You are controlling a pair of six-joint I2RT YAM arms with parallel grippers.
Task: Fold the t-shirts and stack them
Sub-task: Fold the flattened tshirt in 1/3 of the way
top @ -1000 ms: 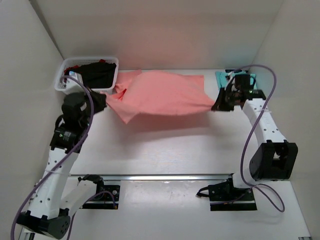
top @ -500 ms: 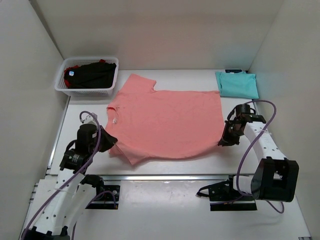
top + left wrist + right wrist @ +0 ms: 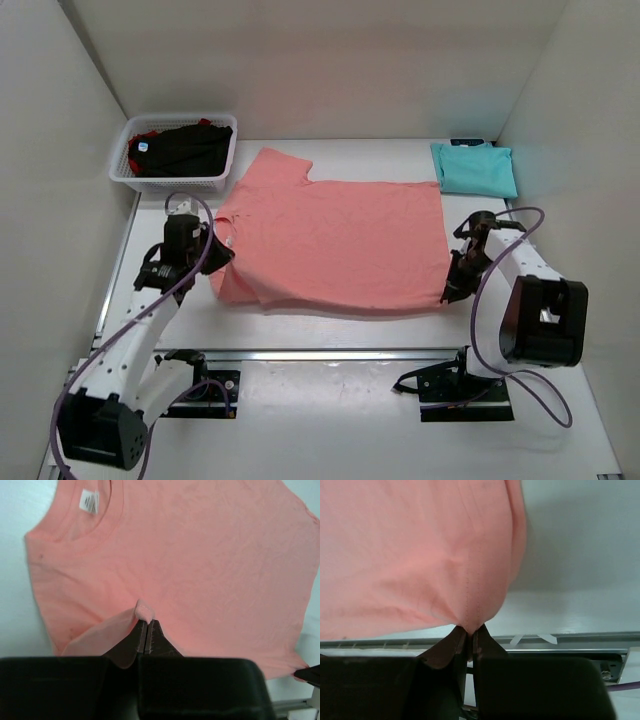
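The salmon-pink t-shirt (image 3: pixel 335 240) lies spread flat on the table, collar to the left, hem to the right. My left gripper (image 3: pixel 218 252) is shut on a pinch of its cloth near the left sleeve; the left wrist view shows the pinched fold (image 3: pixel 145 612) and the collar tag (image 3: pixel 89 501). My right gripper (image 3: pixel 447 292) is shut on the shirt's near right hem corner, which the right wrist view shows bunched at the jaw tips (image 3: pixel 470 625). A folded teal t-shirt (image 3: pixel 475 168) lies at the back right. Black and red shirts (image 3: pixel 185 148) fill the basket.
The white mesh basket (image 3: pixel 175 181) stands at the back left. White walls close in the table on the left, back and right. A metal rail (image 3: pixel 330 354) runs along the table's near edge.
Both grippers brought the salmon-pink shirt from hanging stretched at the back down onto the table. Since half a second ago the left gripper moved back and the right moved nearer.
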